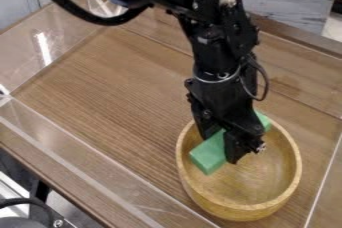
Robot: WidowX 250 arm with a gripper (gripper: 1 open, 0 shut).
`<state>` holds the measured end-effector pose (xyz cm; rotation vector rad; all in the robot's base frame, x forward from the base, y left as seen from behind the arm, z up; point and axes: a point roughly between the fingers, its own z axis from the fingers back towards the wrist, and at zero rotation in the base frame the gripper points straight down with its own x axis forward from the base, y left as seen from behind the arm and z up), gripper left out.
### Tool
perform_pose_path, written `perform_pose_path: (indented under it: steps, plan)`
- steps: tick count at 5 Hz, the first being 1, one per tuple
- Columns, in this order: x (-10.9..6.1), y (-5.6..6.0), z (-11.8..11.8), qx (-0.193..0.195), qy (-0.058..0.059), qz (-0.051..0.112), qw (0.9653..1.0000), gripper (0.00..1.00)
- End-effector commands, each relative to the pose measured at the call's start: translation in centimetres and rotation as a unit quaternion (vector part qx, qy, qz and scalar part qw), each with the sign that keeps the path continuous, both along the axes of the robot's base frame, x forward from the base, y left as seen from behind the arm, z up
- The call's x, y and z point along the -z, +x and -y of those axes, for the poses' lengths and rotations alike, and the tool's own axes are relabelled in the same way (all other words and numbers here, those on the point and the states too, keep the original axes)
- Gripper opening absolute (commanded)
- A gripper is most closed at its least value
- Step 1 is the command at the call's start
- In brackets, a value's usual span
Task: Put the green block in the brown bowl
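The brown bowl (274, 204), a round tan wooden one with a thick rim, sits at the lower right of the wooden table. My black gripper (231, 148) points straight down into it, its jaws closed across the middle of the green block (207, 157). The block is held slanted over the bowl. Its near end shows at the lower left of the fingers and its far end peeks out at the upper right. Whether the block touches the bowl's floor is hidden by the fingers.
The wooden tabletop (107, 82) stretches to the left and behind the bowl, bordered by a clear raised edge (54, 132). The black arm (201, 12) reaches in from the top of the view.
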<state>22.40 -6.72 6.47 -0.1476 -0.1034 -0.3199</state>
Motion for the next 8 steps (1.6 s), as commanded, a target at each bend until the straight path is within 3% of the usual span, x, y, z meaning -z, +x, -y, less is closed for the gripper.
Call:
perform_pose_path:
  steps: [1, 8]
  plan:
    - [-0.71, 0.78, -0.18, -0.004, -0.007, 0.012, 0.9999, 0.00]
    - [-0.96, 0.73, -0.51, -0.013, -0.032, -0.008, 0.9994, 0.00]
